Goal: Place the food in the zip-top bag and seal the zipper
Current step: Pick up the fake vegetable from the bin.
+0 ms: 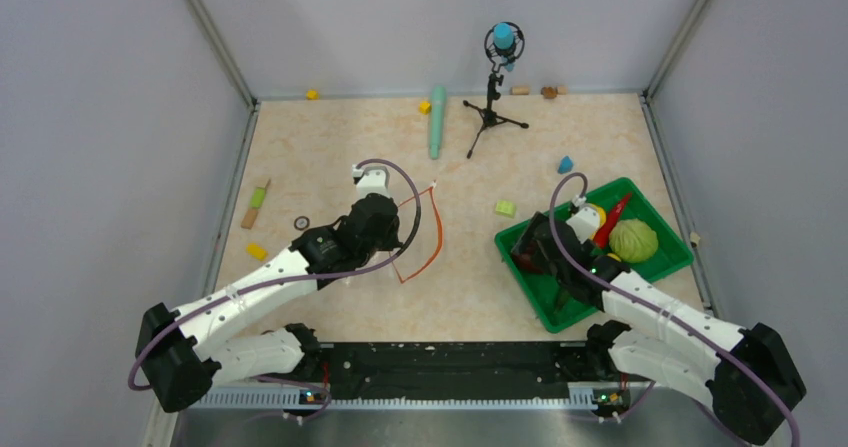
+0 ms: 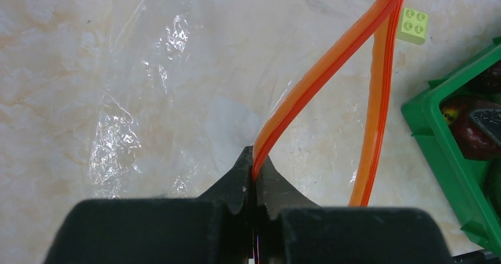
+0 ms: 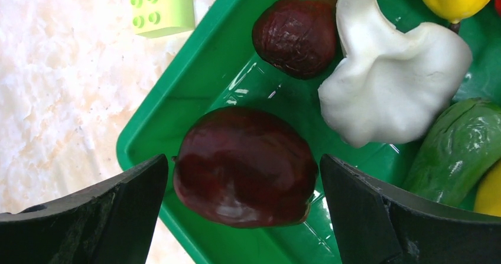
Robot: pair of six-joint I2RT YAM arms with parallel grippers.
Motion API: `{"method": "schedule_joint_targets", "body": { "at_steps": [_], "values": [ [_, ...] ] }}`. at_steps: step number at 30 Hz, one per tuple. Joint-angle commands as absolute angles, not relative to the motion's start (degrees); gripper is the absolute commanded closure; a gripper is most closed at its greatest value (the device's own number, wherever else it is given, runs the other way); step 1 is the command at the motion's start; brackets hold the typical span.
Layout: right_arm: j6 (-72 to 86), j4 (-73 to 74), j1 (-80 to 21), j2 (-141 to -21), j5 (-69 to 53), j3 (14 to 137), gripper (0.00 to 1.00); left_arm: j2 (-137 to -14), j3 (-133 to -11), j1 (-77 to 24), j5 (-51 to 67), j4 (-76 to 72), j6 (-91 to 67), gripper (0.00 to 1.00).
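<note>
Pinching the zipper (image 2: pixel 319 75), the left gripper (image 2: pixel 254 157) props the bag (image 2: pixel 177 69). Right gripper (image 3: pixel 242 160), fingers (image 3: pixel 118 211) apart around a fruit (image 3: pixel 248 181) in the tray (image 3: pixel 218 75), should close.

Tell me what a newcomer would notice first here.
The bright orange-red zipper of the clear zip-top bag stands out mid-table, one side pinched in the shut left gripper, the mouth gaping. Next comes the green tray on the right, where the open right gripper straddles a dark red round piece, with a white garlic bulb just beyond.
</note>
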State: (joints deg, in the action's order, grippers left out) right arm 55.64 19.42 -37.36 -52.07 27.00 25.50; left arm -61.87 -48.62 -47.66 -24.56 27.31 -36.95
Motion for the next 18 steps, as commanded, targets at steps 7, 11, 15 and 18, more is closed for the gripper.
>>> {"method": "schedule_joint_targets", "body": {
  "at_steps": [7,11,15,18],
  "values": [
    [59.15,17.17,-37.09,-58.68,28.98,25.64,0.01,-60.11,-47.21,-47.46,-23.85,23.65,-35.74,1.0],
    [59.16,17.5,-37.09,-58.05,29.63,26.16,0.1,-60.12,-47.34,-47.46,-23.47,23.78,-35.77,1.0],
    [57.47,17.94,-37.09,-52.74,30.19,26.15,0.28,-59.26,-47.45,-47.46,-23.31,24.16,-35.83,1.0],
    [55.1,19.29,-37.09,-45.86,32.0,25.77,0.38,-58.14,-46.88,-47.46,-22.61,23.58,-35.87,1.0]
  ]
}}
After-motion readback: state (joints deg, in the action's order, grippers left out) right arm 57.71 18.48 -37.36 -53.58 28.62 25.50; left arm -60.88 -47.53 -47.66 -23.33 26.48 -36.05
